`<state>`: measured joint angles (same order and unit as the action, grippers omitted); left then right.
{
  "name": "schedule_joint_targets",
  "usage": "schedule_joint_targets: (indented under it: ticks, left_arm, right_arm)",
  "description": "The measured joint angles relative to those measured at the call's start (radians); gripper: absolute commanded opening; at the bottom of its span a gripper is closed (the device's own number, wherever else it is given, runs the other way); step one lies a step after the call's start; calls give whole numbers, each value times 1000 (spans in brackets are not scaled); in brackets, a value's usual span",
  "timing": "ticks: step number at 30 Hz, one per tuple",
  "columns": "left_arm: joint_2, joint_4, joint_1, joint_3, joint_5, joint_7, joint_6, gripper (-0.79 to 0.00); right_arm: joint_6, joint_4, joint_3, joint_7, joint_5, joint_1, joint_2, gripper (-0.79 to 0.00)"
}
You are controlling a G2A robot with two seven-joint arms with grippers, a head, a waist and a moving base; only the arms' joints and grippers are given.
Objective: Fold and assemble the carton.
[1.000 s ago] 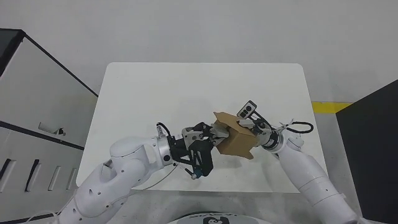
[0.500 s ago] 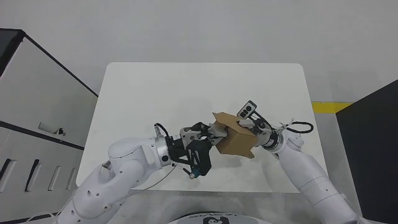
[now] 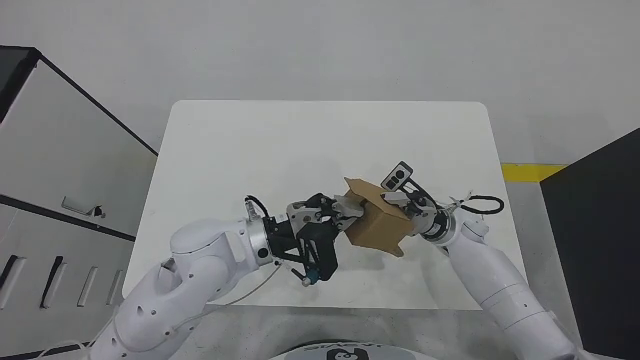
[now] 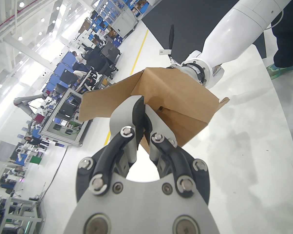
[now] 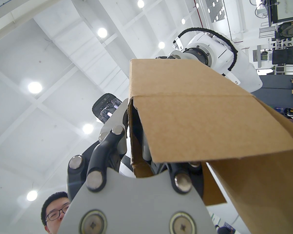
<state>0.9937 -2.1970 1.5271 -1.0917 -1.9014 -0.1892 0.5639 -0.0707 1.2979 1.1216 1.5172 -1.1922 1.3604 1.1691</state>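
Top view — the carton [image 3: 375, 222] is held over the table [image 3: 300, 140], clamped at one end by the right tool [image 3: 410, 216], with the left tool's shut fingertips at the other.

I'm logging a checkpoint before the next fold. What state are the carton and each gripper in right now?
carton: partly formed, end flaps not folded shut, held by the right gripper only.
left gripper: shut, holding nothing, its fingertips at the carton.
right gripper: shut on the carton's wall at its open end, one finger inside and one outside.
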Motion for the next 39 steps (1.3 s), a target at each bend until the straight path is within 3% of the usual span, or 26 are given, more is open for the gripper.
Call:
schedule_joint_targets:
  ticks: [10, 34, 39]
  left_arm:
    - [2, 4, -10, 25, -5, -1, 4, -785]
    - [-16, -50, 75, -109, 30, -3, -21, -785]
    - [-18, -55, 82, -97, 22, -19, 1, -785]
  right_arm:
    - [0, 0, 0, 0, 0, 0, 0, -785]
    - [1, 27, 7, -42, 0, 12, 0, -785]
    - [-4, 40, 18, -49, 9, 25, -2, -785]
